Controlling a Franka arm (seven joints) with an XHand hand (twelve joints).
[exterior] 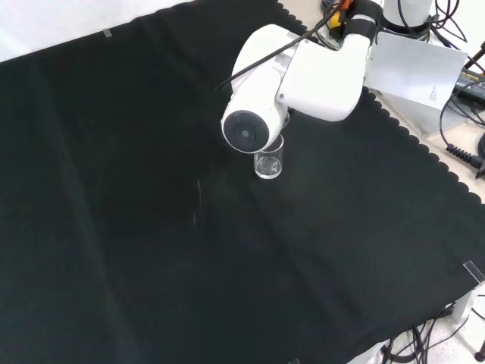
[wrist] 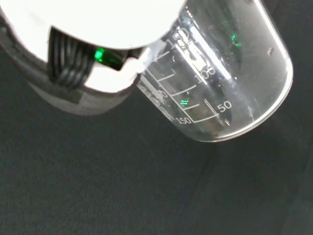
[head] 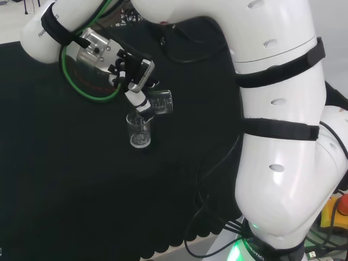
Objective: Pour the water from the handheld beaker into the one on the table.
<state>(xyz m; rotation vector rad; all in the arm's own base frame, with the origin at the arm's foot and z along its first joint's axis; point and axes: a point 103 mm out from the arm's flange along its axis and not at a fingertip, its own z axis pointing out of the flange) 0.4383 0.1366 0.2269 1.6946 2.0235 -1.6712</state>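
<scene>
Tilted beaker (wrist: 230, 78) in curled hand (head: 133, 76)

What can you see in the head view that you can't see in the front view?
The head view shows the hand curled round a tilted beaker, tipped over the beaker on the cloth. In the front view a big white arm link with a round grey cap stands before all that. Both views share the black cloth and the standing beaker, seen in the front view just under the cap.

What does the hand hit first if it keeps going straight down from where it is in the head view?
Probably the standing beaker: the hand holds the tilted beaker just above its rim. Depth is uncertain.
</scene>
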